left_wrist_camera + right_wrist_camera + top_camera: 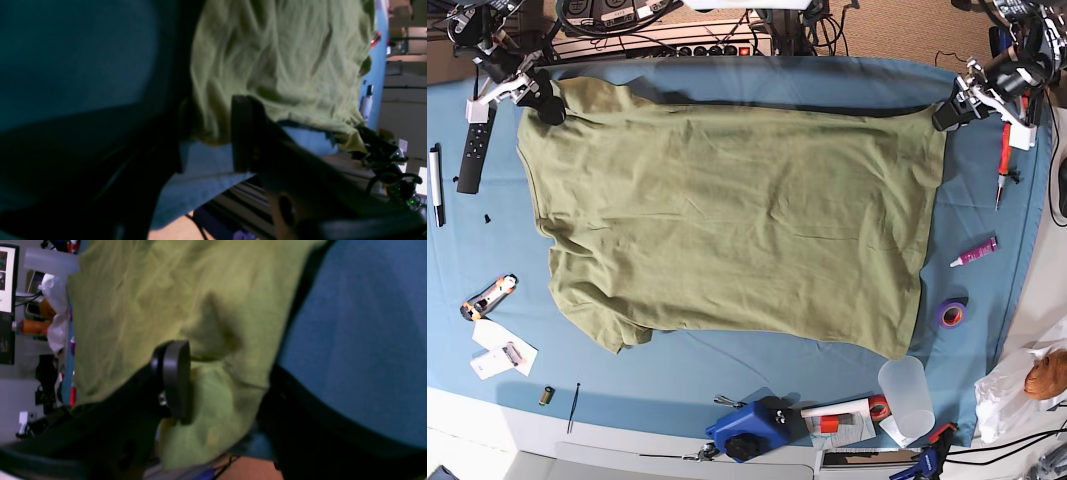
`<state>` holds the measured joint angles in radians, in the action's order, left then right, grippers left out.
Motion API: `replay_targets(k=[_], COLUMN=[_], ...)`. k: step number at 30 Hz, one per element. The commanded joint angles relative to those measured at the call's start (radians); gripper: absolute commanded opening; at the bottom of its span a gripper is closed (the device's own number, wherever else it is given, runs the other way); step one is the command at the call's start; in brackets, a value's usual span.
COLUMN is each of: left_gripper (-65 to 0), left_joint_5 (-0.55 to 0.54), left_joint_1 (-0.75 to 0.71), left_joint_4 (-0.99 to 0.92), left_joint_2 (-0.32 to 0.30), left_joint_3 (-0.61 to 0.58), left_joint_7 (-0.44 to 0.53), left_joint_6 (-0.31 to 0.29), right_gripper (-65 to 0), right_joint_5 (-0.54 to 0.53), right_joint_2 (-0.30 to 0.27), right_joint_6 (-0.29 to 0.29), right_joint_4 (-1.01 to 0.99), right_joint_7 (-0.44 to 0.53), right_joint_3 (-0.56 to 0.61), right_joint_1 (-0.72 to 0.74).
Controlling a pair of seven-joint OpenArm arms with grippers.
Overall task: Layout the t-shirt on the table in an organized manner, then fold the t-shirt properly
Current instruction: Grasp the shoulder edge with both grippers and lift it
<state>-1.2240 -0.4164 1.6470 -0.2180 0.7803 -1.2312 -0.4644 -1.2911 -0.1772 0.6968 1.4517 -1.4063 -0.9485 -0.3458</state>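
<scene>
The olive-green t-shirt (737, 220) lies spread across the teal table (727, 375), and a shadow runs under its far edge. My right gripper (545, 102) is at the shirt's far-left corner. In the right wrist view the right gripper (230, 386) has bunched cloth (150, 290) between its black fingers (175, 380). My left gripper (947, 112) is at the far-right corner. In the left wrist view the left gripper (206, 133) has the shirt's edge (273, 50) between its fingers (245, 133), above the table (66, 50).
On the left lie a black remote (472, 150), a pen (437, 185), a utility knife (487, 297) and papers (502, 348). On the right lie a red screwdriver (1004, 160), a purple tube (974, 252) and a tape roll (950, 314). At the front are a blue tool (747, 430) and a plastic cup (907, 395).
</scene>
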Motion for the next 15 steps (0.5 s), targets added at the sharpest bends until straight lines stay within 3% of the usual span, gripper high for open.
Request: replay_targets(k=[1,9,15], left_gripper=[-43.5,-43.5,-43.5], left_joint_5=[-0.039,-0.062,-0.011], left_joint_1=[0.005,0.006,0.007], left_joint_4=[0.013,0.013,0.013], left_joint_2=[-0.015,-0.015,-0.015], left_joint_3=[0.007,-0.01,-0.157], left_joint_7=[-0.012,-0.027,-0.01], left_joint_6=[-0.005,-0.008,-0.008], right_gripper=[-39.5,-39.5,-39.5], right_joint_5=[-0.025,-0.025,-0.024], right_joint_2=[-0.017,-0.017,-0.017], right_joint_6=[0.001,0.001,0.001], right_joint_4=[0.014,0.014,0.014], right_joint_7=[0.01,0.01,0.01], right_joint_3=[-0.006,-0.006,0.034], right_joint_1=[-0.001,0.0,0.003])
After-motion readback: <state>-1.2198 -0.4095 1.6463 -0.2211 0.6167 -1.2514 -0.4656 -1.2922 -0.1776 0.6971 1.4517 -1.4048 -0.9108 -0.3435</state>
